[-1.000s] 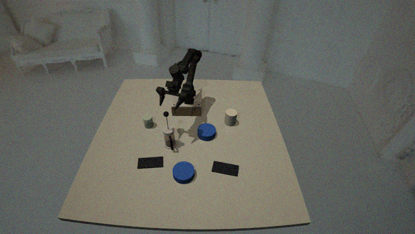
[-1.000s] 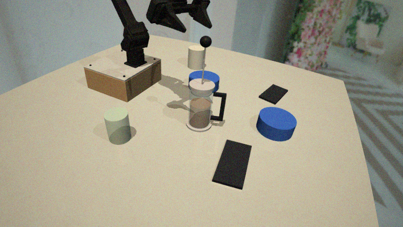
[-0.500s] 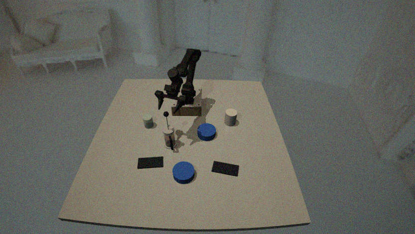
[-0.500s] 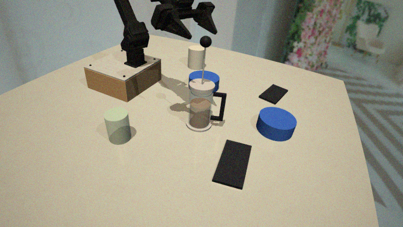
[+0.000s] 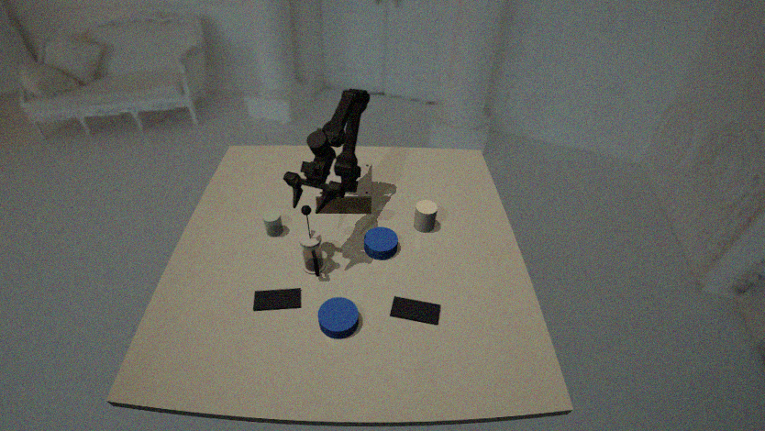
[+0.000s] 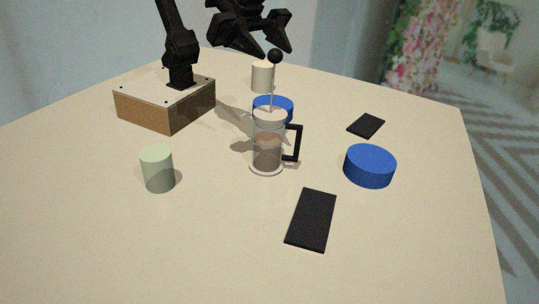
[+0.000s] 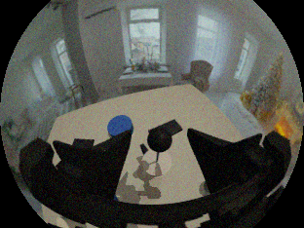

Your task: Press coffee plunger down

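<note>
The clear glass coffee press with a black side handle (image 6: 268,145) stands upright on the beige desk (image 6: 94,233), in front of the wooden base block that carries the arm (image 6: 165,103), with a pale green cylinder (image 6: 156,167) off to its left. The glass body looks rigid, brittle and probably light enough to tip, so I judge that any sideways push at the top would lever it over. The thin metal rod (image 6: 271,85) rises from the white lid (image 6: 269,113), fully raised. The small black ball knob (image 6: 274,55) on top of the rod is the place to take hold or press, straight down along the rod. The black tool (image 6: 272,48) hangs just above and behind that knob, its fingers fairly wide apart, gripping nothing and touching nothing.
</note>
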Motion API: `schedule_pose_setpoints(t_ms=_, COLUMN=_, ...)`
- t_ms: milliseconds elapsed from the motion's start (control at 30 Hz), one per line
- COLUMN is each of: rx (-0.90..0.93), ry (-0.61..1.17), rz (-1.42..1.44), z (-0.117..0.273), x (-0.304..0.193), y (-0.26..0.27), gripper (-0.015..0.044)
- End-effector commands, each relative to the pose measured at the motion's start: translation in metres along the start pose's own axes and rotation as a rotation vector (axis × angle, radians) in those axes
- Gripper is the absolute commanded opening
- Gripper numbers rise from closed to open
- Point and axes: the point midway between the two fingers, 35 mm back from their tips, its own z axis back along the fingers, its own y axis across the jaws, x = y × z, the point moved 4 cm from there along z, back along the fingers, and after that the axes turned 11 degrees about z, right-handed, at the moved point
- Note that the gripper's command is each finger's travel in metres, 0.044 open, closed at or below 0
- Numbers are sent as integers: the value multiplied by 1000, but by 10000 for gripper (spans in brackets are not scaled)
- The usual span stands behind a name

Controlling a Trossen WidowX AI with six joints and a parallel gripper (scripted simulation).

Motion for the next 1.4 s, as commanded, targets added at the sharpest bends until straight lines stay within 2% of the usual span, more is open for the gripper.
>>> schedule_pose_setpoints(t_ms=0, rx=3, ry=4, rz=-2, z=-1, x=-2, y=1, gripper=256)
schedule_pose_setpoints(t_ms=167, rx=3, ry=4, rz=-2, z=-1, x=-2, y=1, gripper=125)
schedule_pose_setpoints(t_ms=200, rx=3, ry=4, rz=-2, z=-1, x=-2, y=1, gripper=120)
schedule_pose_setpoints(t_ms=1367, rx=3, ry=4, rz=-2, z=-29, x=-31, y=7, gripper=120)
